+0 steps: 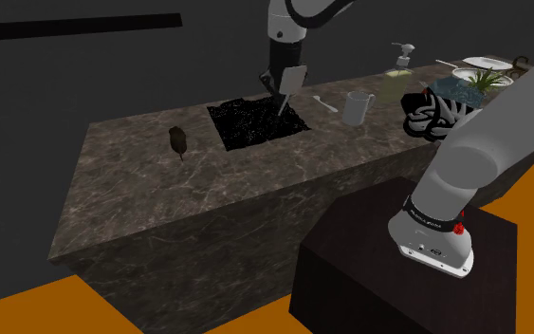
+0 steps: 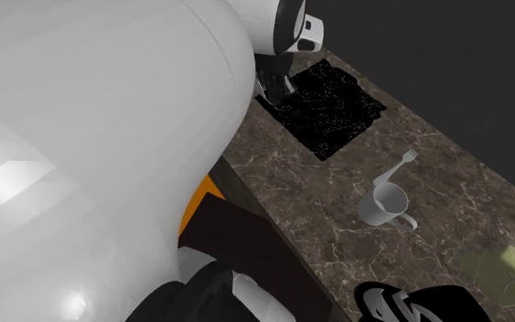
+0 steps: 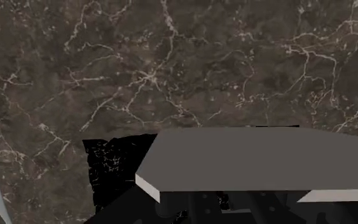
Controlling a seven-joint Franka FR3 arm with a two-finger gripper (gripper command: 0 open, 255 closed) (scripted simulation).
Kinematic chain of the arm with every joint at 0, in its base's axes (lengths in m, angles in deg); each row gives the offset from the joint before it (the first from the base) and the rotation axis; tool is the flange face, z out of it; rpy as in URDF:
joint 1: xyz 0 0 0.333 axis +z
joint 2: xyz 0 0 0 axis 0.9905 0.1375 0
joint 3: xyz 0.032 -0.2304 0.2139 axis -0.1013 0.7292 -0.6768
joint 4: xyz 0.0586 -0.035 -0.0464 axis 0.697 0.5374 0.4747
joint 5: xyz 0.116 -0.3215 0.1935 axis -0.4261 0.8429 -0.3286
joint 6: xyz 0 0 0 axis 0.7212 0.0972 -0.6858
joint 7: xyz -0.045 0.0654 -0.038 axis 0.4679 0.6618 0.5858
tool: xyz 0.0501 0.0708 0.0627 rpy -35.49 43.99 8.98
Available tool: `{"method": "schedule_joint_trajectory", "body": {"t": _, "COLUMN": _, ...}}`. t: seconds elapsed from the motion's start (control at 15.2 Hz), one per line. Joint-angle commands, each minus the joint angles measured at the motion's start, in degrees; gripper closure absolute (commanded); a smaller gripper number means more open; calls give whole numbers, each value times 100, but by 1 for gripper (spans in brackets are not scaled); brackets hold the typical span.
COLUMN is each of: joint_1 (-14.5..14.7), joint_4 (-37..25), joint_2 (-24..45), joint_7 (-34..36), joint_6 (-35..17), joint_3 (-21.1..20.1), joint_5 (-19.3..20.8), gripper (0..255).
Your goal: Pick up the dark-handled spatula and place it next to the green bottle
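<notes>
Spatula (image 1: pixel 293 80) clamped in pincer (image 1: pixel 282 104), lifted above black speckled recess (image 1: pixel 246 125) in tabletop (image 1: pixel 160 194). Pickup done. Left: carrying toward green bottle (image 1: pixel 396 85), well apart; setting down beside it.

The dark marble tabletop (image 1: pixel 141 190) carries one grey mug (image 1: pixel 357 107), one pale fork (image 1: pixel 324 102), one pale green pump bottle (image 1: pixel 397 83), one small brown object (image 1: pixel 177 140) and one black speckled square (image 1: pixel 255 123). There is one grey-bladed spatula (image 1: pixel 291 81).
</notes>
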Motion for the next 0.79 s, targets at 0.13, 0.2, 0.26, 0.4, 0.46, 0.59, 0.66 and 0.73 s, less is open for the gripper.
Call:
{"method": "schedule_joint_trajectory", "body": {"t": 0.13, "joint_1": -4, "joint_4": -274, "joint_2": -40, "joint_7": -8, "joint_6": 316, "joint_3": 20, "joint_5": 3, "gripper": 255}}
{"method": "schedule_joint_trajectory", "body": {"t": 0.2, "joint_1": -6, "joint_4": -343, "joint_2": -49, "joint_7": -11, "joint_6": 394, "joint_3": 26, "joint_5": 4, "gripper": 255}}
{"method": "schedule_joint_trajectory", "body": {"t": 0.26, "joint_1": -7, "joint_4": -414, "joint_2": -56, "joint_7": -13, "joint_6": 472, "joint_3": 31, "joint_5": 5, "gripper": 255}}
{"method": "schedule_joint_trajectory", "body": {"t": 0.4, "joint_1": -11, "joint_4": -559, "joint_2": -67, "joint_7": -18, "joint_6": 627, "joint_3": 42, "joint_5": 9, "gripper": 255}}
{"method": "schedule_joint_trajectory", "body": {"t": 0.46, "joint_1": -13, "joint_4": -633, "joint_2": -70, "joint_7": -20, "joint_6": 704, "joint_3": 47, "joint_5": 11, "gripper": 255}}
{"method": "schedule_joint_trajectory", "body": {"t": 0.59, "joint_1": -18, "joint_4": -784, "joint_2": -72, "joint_7": -23, "joint_6": 858, "joint_3": 57, "joint_5": 15, "gripper": 255}}
{"method": "schedule_joint_trajectory", "body": {"t": 0.66, "joint_1": -20, "joint_4": -862, "joint_2": -72, "joint_7": -25, "joint_6": 935, "joint_3": 61, "joint_5": 18, "gripper": 255}}
{"method": "schedule_joint_trajectory", "body": {"t": 0.73, "joint_1": -22, "joint_4": -940, "joint_2": -70, "joint_7": -26, "joint_6": 1011, "joint_3": 65, "joint_5": 21, "gripper": 255}}
